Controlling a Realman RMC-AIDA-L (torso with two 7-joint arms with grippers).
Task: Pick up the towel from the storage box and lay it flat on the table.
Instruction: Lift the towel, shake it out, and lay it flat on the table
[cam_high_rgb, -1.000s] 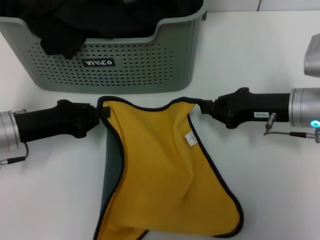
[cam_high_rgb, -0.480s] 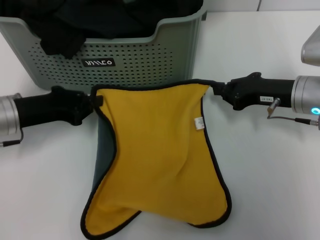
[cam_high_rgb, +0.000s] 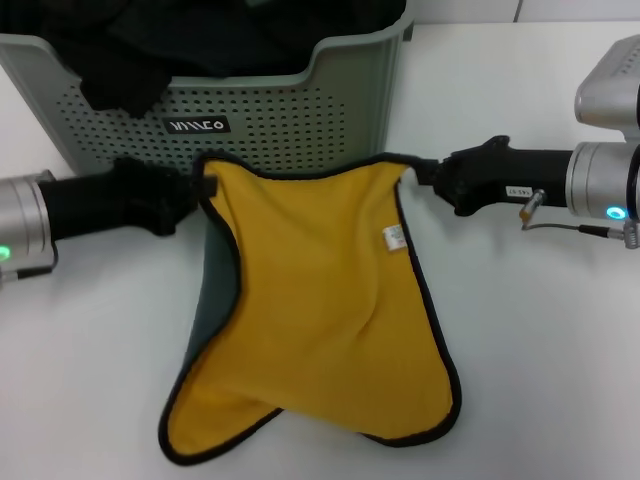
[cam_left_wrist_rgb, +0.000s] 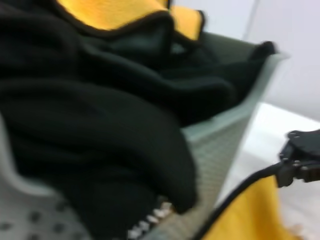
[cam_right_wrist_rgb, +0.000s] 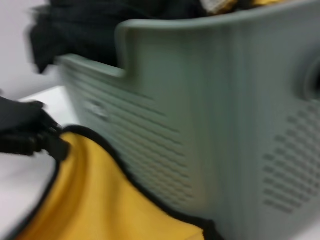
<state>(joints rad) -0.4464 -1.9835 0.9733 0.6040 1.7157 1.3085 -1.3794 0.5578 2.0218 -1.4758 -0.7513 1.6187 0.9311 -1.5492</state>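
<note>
Towel (cam_high_rgb: 320, 310), yellow face up, lies mid-frame on the table (cam_high_rgb: 540, 340) just below the storage box (cam_high_rgb: 300, 130), its top corners pinched by the left gripper (cam_high_rgb: 203, 190) and right gripper (cam_high_rgb: 415, 172), apparently to spread it flat; left edge folded grey-green.

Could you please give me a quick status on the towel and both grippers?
Left gripper and right gripper shut on the towel's top corners. Towel spread yellow-side up before the storage box. Lower corner folded under.
</note>
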